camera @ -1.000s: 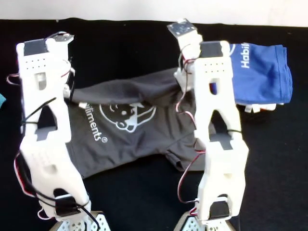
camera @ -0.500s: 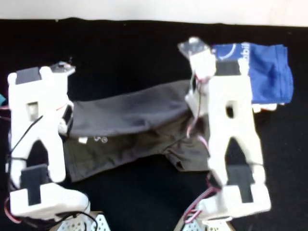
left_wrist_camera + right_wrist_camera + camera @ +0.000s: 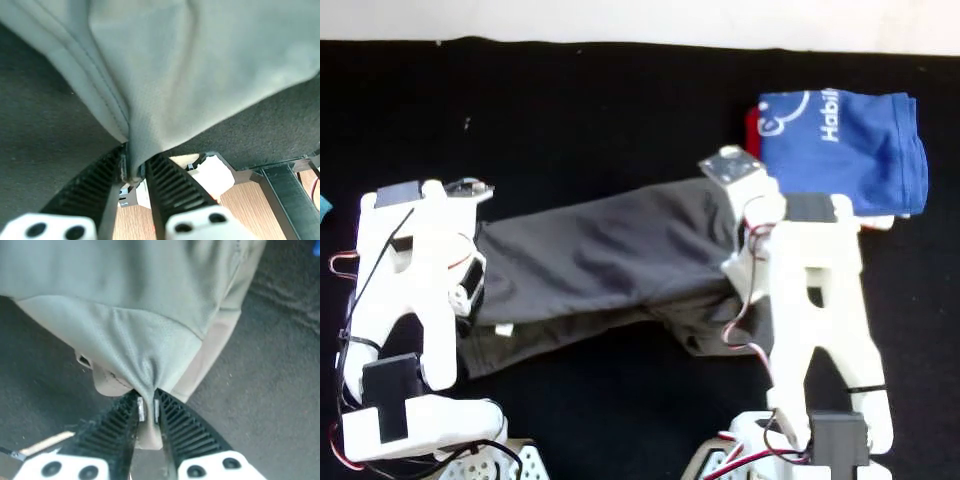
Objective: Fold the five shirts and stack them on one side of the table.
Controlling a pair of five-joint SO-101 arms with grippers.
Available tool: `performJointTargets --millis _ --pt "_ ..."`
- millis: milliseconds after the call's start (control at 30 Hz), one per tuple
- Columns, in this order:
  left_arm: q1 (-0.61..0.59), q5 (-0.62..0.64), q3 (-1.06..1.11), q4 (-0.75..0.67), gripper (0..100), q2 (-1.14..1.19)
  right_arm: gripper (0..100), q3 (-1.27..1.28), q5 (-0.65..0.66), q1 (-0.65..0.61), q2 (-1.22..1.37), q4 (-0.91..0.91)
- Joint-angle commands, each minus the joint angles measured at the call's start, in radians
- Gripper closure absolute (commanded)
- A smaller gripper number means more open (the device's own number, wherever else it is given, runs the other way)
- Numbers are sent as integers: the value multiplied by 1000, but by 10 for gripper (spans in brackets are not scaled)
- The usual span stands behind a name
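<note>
Grey shirt (image 3: 610, 250) is stretched between the two arms over the black table (image 3: 570, 100), one end just beside the folded blue shirt (image 3: 850, 150) and the other end well apart from it. The right gripper (image 3: 147, 407), at the end near the blue shirt, has its fingers closed on a pinch of the grey fabric. The left gripper (image 3: 135, 170), at the far end, is clamped on the hem.

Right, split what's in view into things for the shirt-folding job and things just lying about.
For the job:
grey shirt, pinched by the left hand and right hand
folded blue shirt
red cloth under it, probably another shirt

Lying about:
teal scrap at the high view's left edge, too cropped to identify
</note>
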Motion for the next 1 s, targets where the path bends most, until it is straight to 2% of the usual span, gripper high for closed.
performJointTargets --millis 0,167,300,500,567,633,700,767,967 --pt "13 -8 2 25 992 -39 992 -31 41 59 -39 18" --pt "16 -8 35 -9 992 -33 992 44 46 58 -35 -38" --pt "64 -8 125 -52 992 -31 992 107 46 58 -33 -120" --pt "93 -8 177 -101 989 -39 988 116 44 58 -38 -124" --pt "79 -11 177 -95 978 -39 964 116 44 58 -41 -104" --pt "59 -14 162 -52 920 -39 898 101 43 56 -42 -65" --pt "39 -14 105 14 848 -39 829 71 46 51 -42 -22" --pt "16 -15 4 77 811 -39 803 22 44 42 -42 19" --pt "-47 -14 -386 193 819 -39 808 -217 38 25 -42 117"
